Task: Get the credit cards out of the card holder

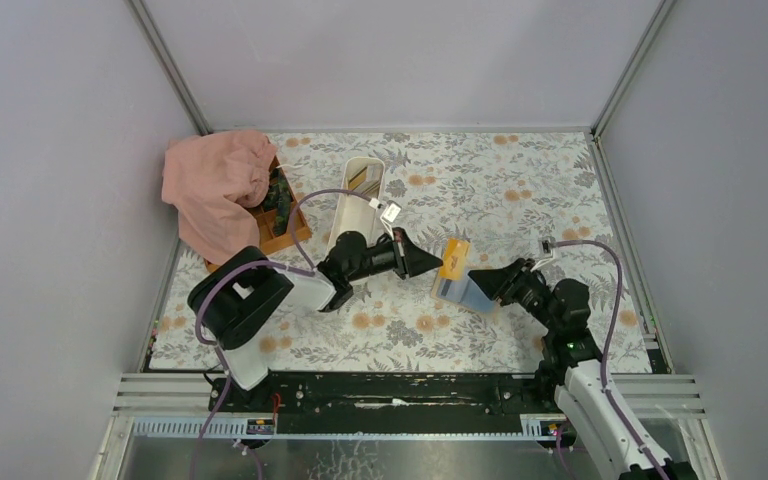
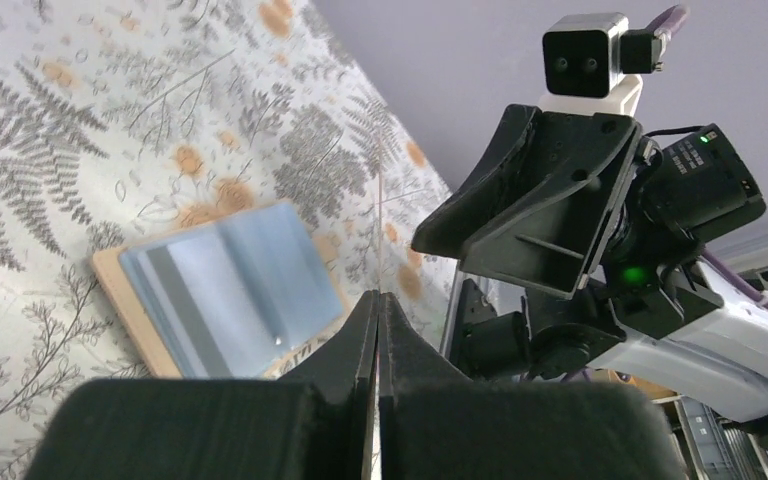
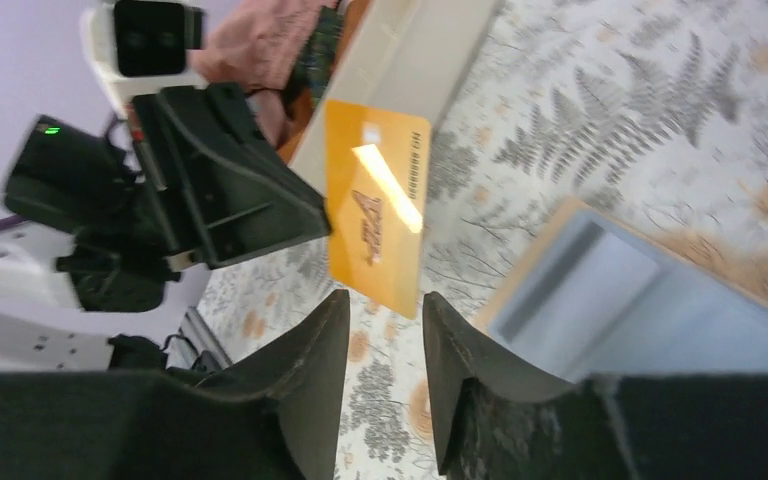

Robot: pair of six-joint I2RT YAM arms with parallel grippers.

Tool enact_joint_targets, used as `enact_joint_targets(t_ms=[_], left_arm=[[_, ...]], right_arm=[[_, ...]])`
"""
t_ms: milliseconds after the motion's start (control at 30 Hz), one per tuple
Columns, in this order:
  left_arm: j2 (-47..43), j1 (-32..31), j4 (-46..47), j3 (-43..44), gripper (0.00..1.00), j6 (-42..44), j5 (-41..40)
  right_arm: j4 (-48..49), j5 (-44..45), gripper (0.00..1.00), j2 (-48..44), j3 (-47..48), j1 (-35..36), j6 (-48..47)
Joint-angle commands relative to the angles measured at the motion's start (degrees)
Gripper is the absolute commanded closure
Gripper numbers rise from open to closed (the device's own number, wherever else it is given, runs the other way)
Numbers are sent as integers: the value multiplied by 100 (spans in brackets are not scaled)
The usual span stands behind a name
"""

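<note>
An orange credit card [image 1: 455,258] is pinched by its edge in my shut left gripper [image 1: 432,262], held roughly flat well above the table. In the left wrist view it is only a thin line beyond the closed fingertips [image 2: 378,300]. The right wrist view shows its face [image 3: 375,215], with the left gripper [image 3: 322,215] at its edge. The card holder [image 1: 457,291] lies open below it, light blue inside with a tan rim [image 2: 225,290] [image 3: 650,300]. My right gripper [image 1: 478,281] [image 3: 385,300] is open and empty at the holder's right side, its tips just short of the card's corner.
A long white tray [image 1: 360,195] [image 3: 415,70] stands behind the left gripper. A brown wooden box [image 1: 290,228] under a pink cloth [image 1: 215,190] sits at the back left. Grey walls close in three sides of the floral mat.
</note>
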Motion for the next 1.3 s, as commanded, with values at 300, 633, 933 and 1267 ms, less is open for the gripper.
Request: enact_joint_targets(t_ms=[300,633,933,1267], left_arm=[[404,102,3008,-144,100,-1146,723],[499,102,3032,-79,100,-1210,770],[658,101,3048,142,100,-1355,831],[593,259,3033,428,79,-1340,1748]], right_arm=[[755,-1138,50,-40,486,-18,-148],[945,-1431,68,-57,474,-19,-72],[974,-1720,100,-16,443,-15,-59],[1079,-2492,100,108,580,-16,-37]])
